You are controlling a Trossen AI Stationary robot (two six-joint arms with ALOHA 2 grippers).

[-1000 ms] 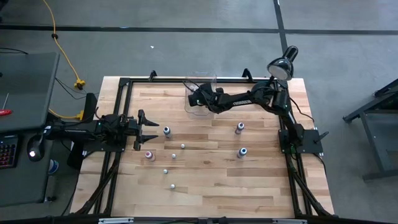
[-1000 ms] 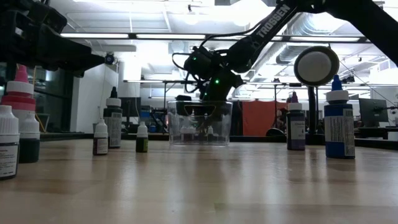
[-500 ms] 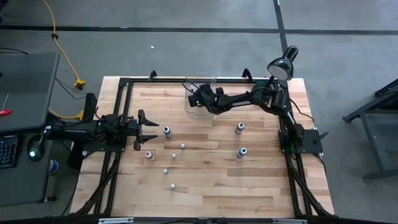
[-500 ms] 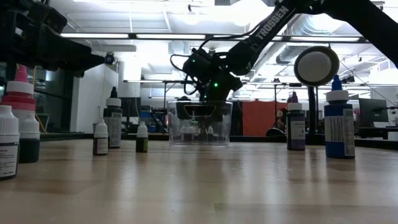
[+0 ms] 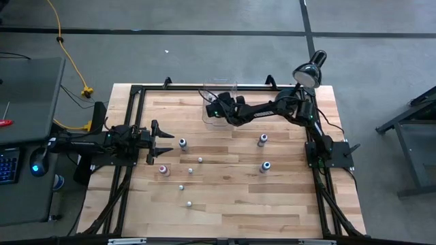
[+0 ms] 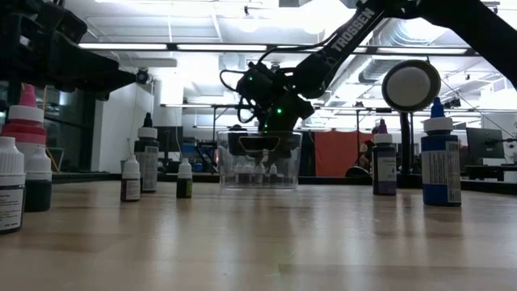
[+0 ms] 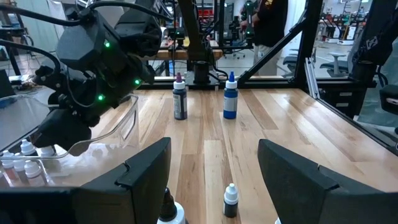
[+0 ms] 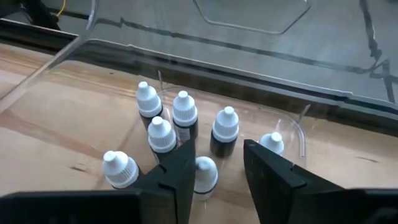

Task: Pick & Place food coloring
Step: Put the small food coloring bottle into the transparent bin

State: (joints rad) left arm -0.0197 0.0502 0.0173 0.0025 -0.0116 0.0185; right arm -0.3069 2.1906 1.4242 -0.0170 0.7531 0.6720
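The clear plastic bin [image 5: 219, 102] stands at the table's far middle. Several small white-capped food coloring bottles [image 8: 163, 134] stand upright on its floor. My right gripper [image 5: 212, 109] reaches into the bin from the right, slanting down. In the right wrist view it [image 8: 219, 149] is open, with one bottle [image 8: 205, 173] standing on the bin floor between its fingers. More bottles [image 5: 182, 143] [image 5: 262, 140] [image 5: 266, 167] [image 5: 163, 170] stand scattered on the wood. My left gripper [image 5: 162, 141] waits open at the table's left side, level, just left of the nearest bottle.
A desk lamp [image 5: 310, 68] stands at the far right corner, by the right arm's base. A black frame rail [image 5: 204, 86] runs along the table's far edge behind the bin. Small bottles [image 5: 189, 203] dot the table's middle; the strip along the near edge is bare wood.
My right gripper has stayed over the bin; its fingers have opened a little.
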